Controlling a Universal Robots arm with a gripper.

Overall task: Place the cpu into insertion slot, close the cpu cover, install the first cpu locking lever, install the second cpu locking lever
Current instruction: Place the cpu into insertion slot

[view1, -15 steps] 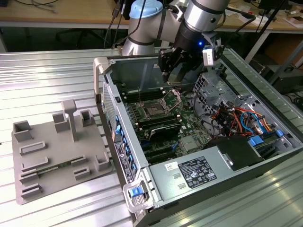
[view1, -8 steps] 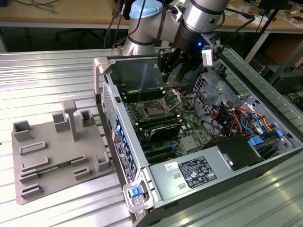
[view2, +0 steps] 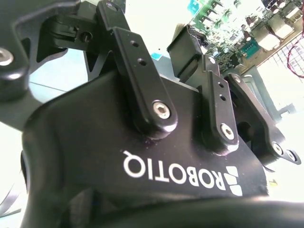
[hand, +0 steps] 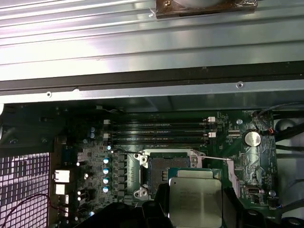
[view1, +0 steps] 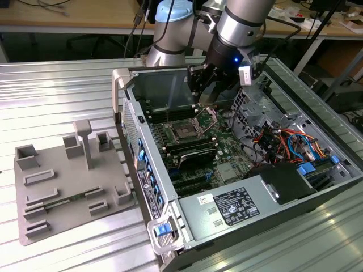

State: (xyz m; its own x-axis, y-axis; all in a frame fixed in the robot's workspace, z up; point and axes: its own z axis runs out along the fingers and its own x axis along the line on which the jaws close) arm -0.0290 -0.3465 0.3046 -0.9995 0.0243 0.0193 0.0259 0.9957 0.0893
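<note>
In the first wrist view, the cpu (hand: 195, 197), a square chip with a dull silver top, hangs between the dark fingers of my gripper (hand: 195, 211), which is shut on it. Just beyond it lies the insertion slot (hand: 159, 173), a dark square socket with a thin metal rim on the green board. The chip overlaps the slot's near corner. In the exterior view my gripper (view1: 205, 101) hovers above the slot (view1: 186, 131), inside the open computer case. The cpu cover (view1: 208, 117) stands tilted up beside the slot. A thin lever (hand: 213, 158) sticks out past the slot.
Long black memory slots (hand: 156, 133) run beside the socket. A coin battery (hand: 251, 138) sits close by. The case walls (view1: 122, 85) ring the board, with a power supply (view1: 235, 207) and coloured cables (view1: 283, 141). A grey fixture plate (view1: 68, 181) lies on the exterior view's left.
</note>
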